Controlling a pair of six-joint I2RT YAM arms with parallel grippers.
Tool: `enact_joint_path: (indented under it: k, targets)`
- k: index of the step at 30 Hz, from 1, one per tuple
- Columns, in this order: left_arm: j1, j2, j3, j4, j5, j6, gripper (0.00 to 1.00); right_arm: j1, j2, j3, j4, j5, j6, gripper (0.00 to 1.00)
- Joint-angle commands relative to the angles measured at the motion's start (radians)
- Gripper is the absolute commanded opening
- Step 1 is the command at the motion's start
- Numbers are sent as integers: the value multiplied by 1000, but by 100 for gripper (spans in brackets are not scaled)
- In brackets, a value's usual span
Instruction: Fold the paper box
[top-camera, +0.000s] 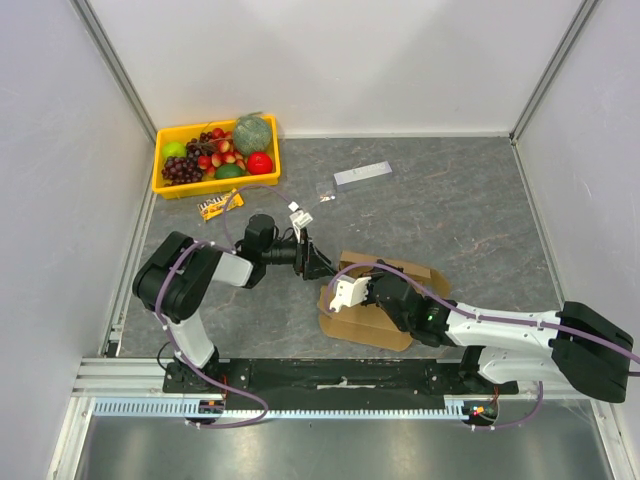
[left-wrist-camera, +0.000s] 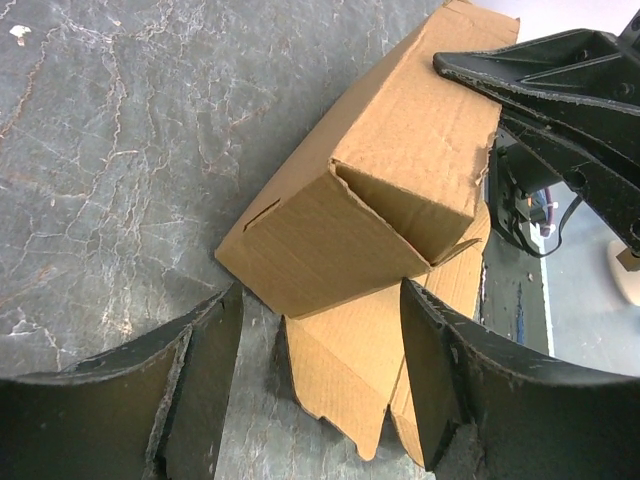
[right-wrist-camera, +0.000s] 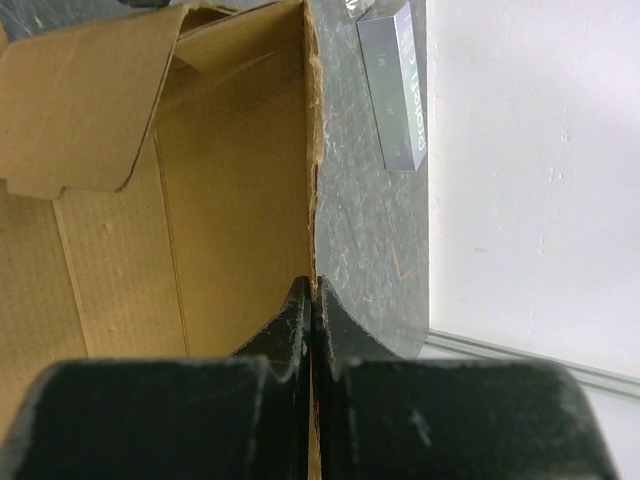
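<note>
The paper box is brown cardboard, partly folded, near the table's front centre. In the left wrist view the box shows raised walls and a loose flap sticking out above the table between my fingers. My left gripper is open at the box's left end, its fingers either side of that flap, not gripping it. My right gripper is shut on the upright side wall of the box, one finger inside and one outside.
A yellow fruit tray stands at the back left. A small orange packet, a tiny clear bag and a grey-white flat strip lie behind the box. White walls enclose the grey table.
</note>
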Motion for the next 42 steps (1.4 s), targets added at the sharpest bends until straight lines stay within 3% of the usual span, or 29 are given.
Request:
enact_joint_path:
  k: [1,11,21,33,42]
  targets:
    - [-23,-37,-22,71,-47,47,70,6,-14,-2,26,-28,49,0]
    - [-36,-48,-100,258,-133,9,70,8,15,14,19,-52,73,0]
    - [-37,-53,-154,381,-133,-35,70,5,19,-5,31,-48,73,0]
    - [-36,-34,-131,381,36,-5,71,8,-7,-9,-13,-32,60,0]
    - [-37,-36,-149,344,-20,78,72,23,-31,23,-98,-9,86,0]
